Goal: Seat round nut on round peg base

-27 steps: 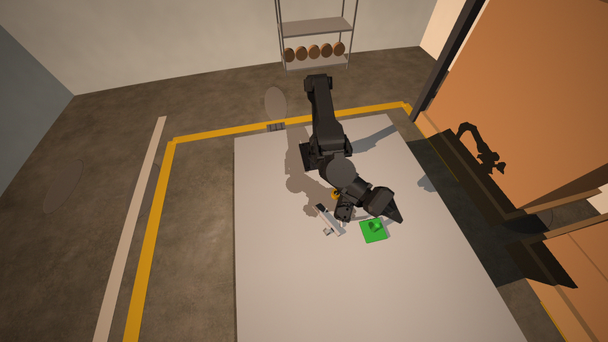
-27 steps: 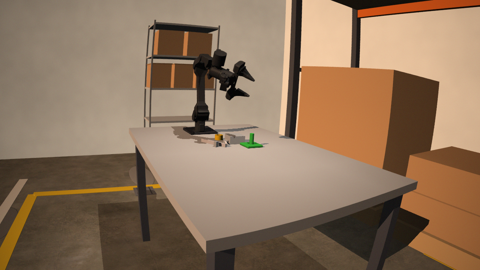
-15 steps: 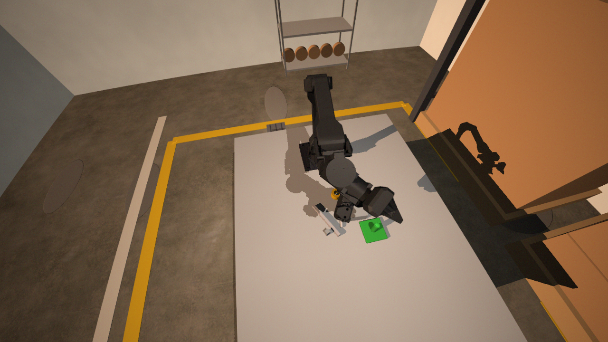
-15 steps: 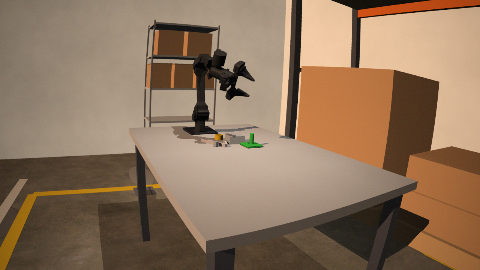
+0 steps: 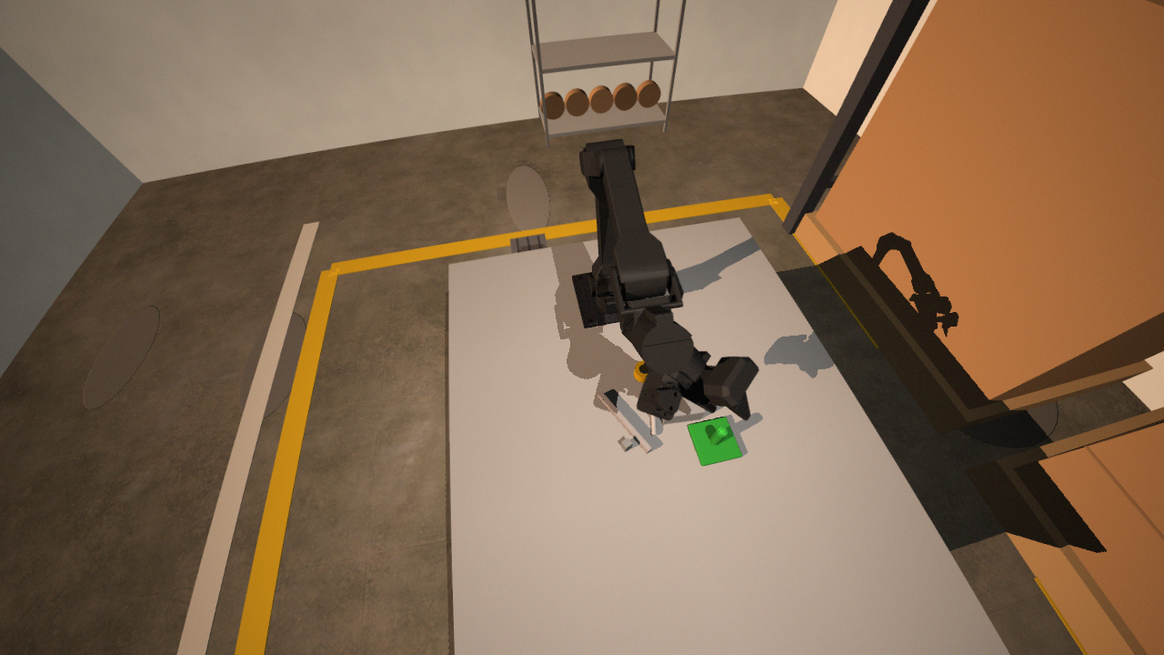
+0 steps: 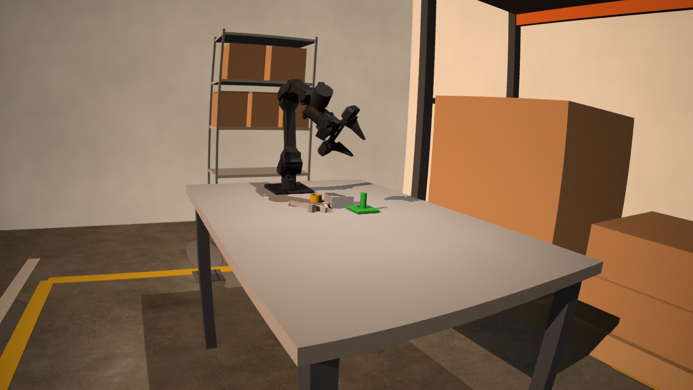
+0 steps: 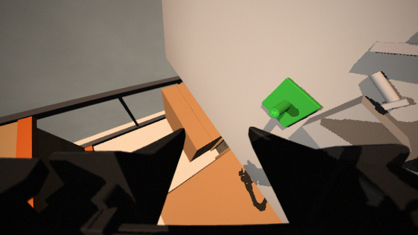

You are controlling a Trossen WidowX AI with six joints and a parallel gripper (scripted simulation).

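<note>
Gripper (image 6: 345, 137) raised high above the table (image 6: 436, 271), jaws spread wide, nothing between them; both fingertips bare in the wrist view, one of them (image 7: 177, 137) outlined against the room beyond the table edge. Already on the move, coming down and back toward the nut for the pick. Tilted forward and down, aimed roughly over the green peg (image 6: 363, 199) rather than over the nut.

Round nut (image 6: 315, 197), orange, flat on the table close to the arm's base plate (image 6: 269, 189), ungrasped and well apart from the peg's green square base (image 6: 359, 209). Peg upright at the centre of that base, unoccupied. Between nut and peg, a pale grey block, the long bar (image 5: 630, 428) lying off to the left, so any carry needs to go over the block, not through.

Hard to make out: nut almost wholly covered by the wrist in the top view, only an orange sliver (image 5: 640, 372) showing; absent from the wrist view. Bore size versus peg not judgeable from here. Small pale pieces beside the bar possibly a second peg and base (image 7: 385, 88), but too small to be sure.
</note>
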